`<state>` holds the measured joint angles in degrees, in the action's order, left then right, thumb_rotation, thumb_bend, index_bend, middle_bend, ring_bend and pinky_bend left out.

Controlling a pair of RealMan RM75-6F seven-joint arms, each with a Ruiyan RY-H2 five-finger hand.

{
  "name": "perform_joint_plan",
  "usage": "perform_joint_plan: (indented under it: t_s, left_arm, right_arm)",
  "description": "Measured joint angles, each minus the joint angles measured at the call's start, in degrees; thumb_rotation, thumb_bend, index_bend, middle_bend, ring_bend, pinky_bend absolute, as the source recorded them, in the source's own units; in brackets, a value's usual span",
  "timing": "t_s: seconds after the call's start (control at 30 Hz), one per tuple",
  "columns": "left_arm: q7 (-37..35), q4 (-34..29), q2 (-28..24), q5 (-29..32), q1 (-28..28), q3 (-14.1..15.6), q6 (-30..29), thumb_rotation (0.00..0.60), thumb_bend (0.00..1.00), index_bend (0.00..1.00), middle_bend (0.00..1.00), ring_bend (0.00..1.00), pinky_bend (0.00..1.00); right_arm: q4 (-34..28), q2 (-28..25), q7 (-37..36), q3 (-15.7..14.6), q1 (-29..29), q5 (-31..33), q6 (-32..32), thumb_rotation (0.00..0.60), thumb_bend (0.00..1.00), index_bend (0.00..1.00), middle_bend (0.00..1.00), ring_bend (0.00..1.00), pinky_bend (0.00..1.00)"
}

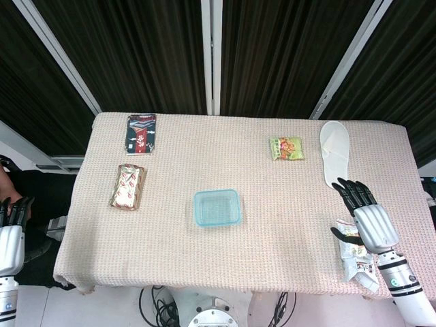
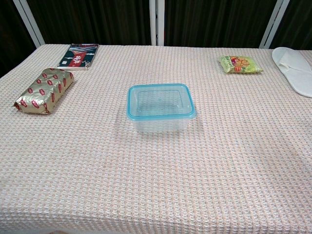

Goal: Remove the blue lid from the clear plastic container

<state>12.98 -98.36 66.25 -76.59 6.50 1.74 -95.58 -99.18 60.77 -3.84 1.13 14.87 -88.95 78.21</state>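
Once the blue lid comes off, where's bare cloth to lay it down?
Bare cloth lies all along the near edge in front of the clear plastic container, and between it and the gold foil packet. It is crowded near the right hand, over a white snack wrapper.

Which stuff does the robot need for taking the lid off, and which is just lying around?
For the job: blue lid, clear container.
Just lying about: gold packet, dark book, green snack bag, white slipper, wrapper.
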Motion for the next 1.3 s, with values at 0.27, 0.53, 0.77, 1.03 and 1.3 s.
perform_joint_plan:
  t_s: [0.27,0.53,0.77,1.03,1.3]
  left_arm:
    - [0.2,0.3,0.2,0.0,0.2,-1.6,2.9,0.600,0.00,0.12,0.11,0.00,0.02]
    - [2.3,-1.5,0.5,-4.9,4.7,-3.4,7.2,0.600,0.00,0.12,0.11,0.00,0.03]
    - [4.3,-6.9,1.5,-8.1,14.2,-5.3,21.0,0.600,0.00,0.12,0.11,0.00,0.03]
    - [7.2,-7.2,9.3,-6.1,28.9,-9.1,40.2,0.600,0.00,0.08,0.08,0.00,0.02]
    - [8.3,0.2,21.7,0.5,38.9,-12.7,49.4,0.600,0.00,0.01,0.00,0.00,0.01]
  right_arm:
    - [-0.4,0.4,0.8,0.2,-0.4,-0.6,0.5,0.600,0.12,0.00,0.00,0.00,0.00]
    - [0.1,1.0,0.4,1.1,-0.8,-2.2,2.8,0.600,0.12,0.00,0.00,0.00,0.00]
    - [1.3,1.8,-0.9,1.9,-0.4,-4.7,4.2,0.600,0.12,0.00,0.00,0.00,0.00]
    - [2.3,1.6,-2.8,1.9,-0.7,-6.5,6.0,0.600,0.12,0.00,0.00,0.00,0.00]
    - [3.5,1.7,-4.4,1.7,-1.5,-6.8,7.2,0.600,0.12,0.00,0.00,0.00,0.00]
